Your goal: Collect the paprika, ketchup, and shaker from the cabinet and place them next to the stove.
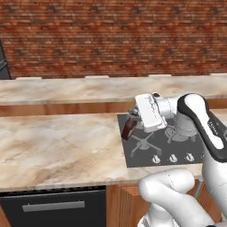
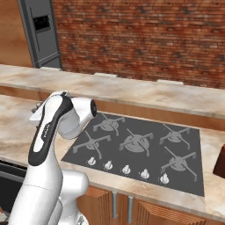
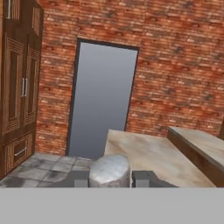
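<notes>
Left base view gives me the room first: a brick wall (image 1: 111, 35) runs behind the stove (image 1: 150, 146), and a long marble table (image 1: 57, 142) stretches away from the stove's left edge. It is flat, hard and bare there, which I judge good for setting something down. The ketchup (image 1: 129, 128) hangs tilted just over the stove's left edge, above the seam where cooktop meets table, and is not resting on either. Its dark red body looks rigid and smooth, so I expect it to be slippery, fairly light, and tippy on its narrow base. In the hand view its grey cap (image 3: 109, 168) sits between the fingertips. My end effector (image 3: 111, 179) is clenched on the bottle near its top. That is a workable hold, though the body may swing.
</notes>
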